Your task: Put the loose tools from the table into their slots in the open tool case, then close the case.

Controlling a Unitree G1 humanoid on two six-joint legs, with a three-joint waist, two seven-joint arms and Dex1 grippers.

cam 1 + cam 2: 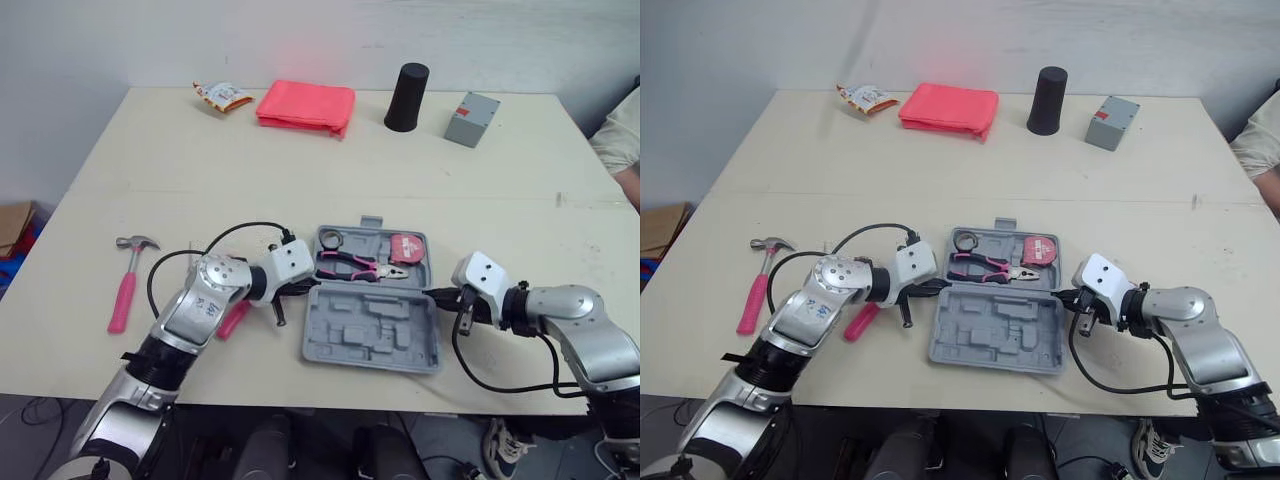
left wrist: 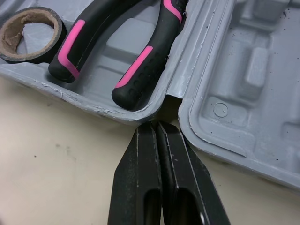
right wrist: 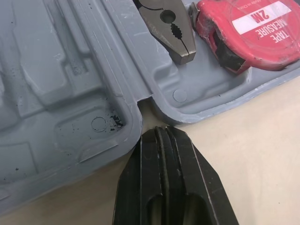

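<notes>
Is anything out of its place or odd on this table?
Yes. The pink-handled steel hammer lies on the beige table, far left of the open grey plastic tool case, not in a slot. A second pink-handled tool lies loose just left of the case.

Before me a grey plastic tool case [image 1: 370,330] lies open flat on the table [image 1: 200,150], holding pink-and-black pliers [image 1: 350,264], a red tape measure [image 1: 407,247] and a black tape roll [image 1: 330,238], with a pink-handled hammer [image 1: 127,285] loose well to its left.
</notes>
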